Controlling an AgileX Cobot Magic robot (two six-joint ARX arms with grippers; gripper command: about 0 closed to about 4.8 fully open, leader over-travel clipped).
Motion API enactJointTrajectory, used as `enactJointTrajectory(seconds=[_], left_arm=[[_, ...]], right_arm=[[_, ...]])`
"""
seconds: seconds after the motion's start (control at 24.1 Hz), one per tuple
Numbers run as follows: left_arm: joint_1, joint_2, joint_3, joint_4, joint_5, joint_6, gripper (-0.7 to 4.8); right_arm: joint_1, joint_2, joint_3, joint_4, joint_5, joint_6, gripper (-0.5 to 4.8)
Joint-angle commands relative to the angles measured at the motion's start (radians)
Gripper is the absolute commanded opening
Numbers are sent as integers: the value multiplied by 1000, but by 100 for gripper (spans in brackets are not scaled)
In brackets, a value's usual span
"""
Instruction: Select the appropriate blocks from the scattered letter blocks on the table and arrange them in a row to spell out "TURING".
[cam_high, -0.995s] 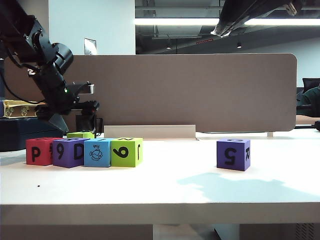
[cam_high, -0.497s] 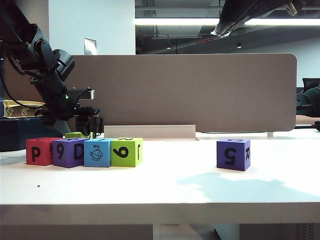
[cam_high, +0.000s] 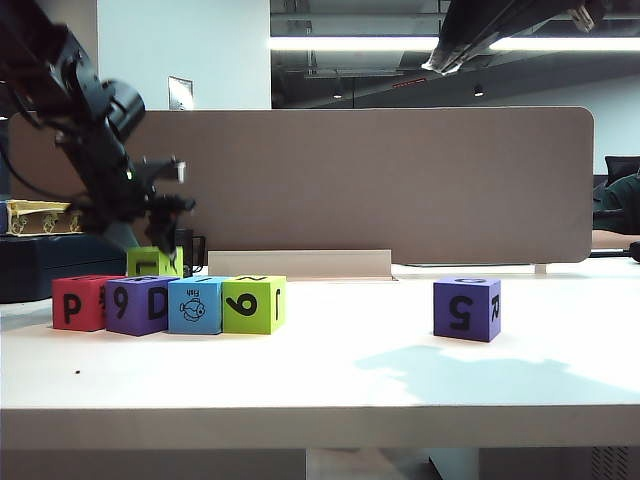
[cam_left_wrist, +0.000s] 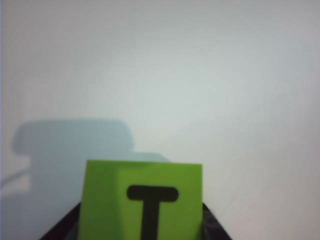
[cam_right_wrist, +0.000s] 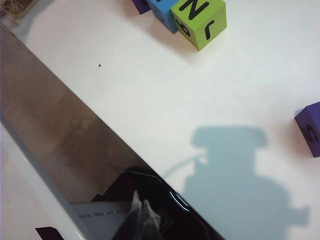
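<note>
The desk (cam_high: 330, 375), a wide white surface with a thick front edge, carries the scene; a grey-brown divider panel (cam_high: 380, 185) stands behind it. The left arm (cam_high: 85, 120) reaches down at the left of the exterior view, ending in the left claw (cam_high: 152, 250). This claw grasps a lime green block marked "T" (cam_left_wrist: 142, 200): in the left wrist view the block sits between the dark claw tips with bare desk beyond it, and in the exterior view the same block (cam_high: 155, 262) hangs just under the claw, raised behind the row.

Directly in front of and below the left claw lies a row of four touching blocks: red block "P" (cam_high: 78, 302), purple block "9 D" (cam_high: 138, 305), blue fish block (cam_high: 194, 305), and a second lime green block (cam_high: 253, 304) showing "9" in the exterior view and "N" and "J" on other faces in the right wrist view (cam_right_wrist: 199, 20). A purple block marked "5" (cam_high: 466, 308) stands alone, well apart to the right of the left claw.

The right claw (cam_right_wrist: 142, 212) hangs high above the desk, its tips pressed together and clenched on nothing; the lone purple block (cam_right_wrist: 310, 127) lies off to one side of it.
</note>
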Motion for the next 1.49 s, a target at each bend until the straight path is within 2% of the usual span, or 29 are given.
enactJointTrajectory(seconds=[0.04, 0.17, 0.29, 0.46, 0.58, 0.87, 1.41, 1.45, 1.49], left_arm=[[16, -74, 6, -52, -26, 6, 268], [43, -135, 6, -177, -48, 27, 268], [92, -178, 5, -378, -43, 12, 268], [130, -177, -8, -502, -40, 22, 268], [134, -177, -40, -499, -40, 21, 268], [132, -177, -182, -397, -37, 22, 268], [132, -177, -187, -451, -37, 23, 281], [132, -178, -187, -451, -37, 23, 289], [132, -178, -183, -452, -38, 23, 323]], right_arm=[[2, -2, 3, 11, -2, -1, -1], [2, -2, 3, 11, -2, -2, -1], [2, -2, 3, 18, -2, -2, -1], [2, -2, 3, 35, -2, -2, -1], [2, -2, 3, 34, -2, -2, -1], [2, -2, 3, 33, -2, -2, -1], [2, -2, 3, 32, -2, -2, -1], [2, -2, 3, 32, -2, -1, -1], [2, -2, 3, 32, -2, -2, -1]])
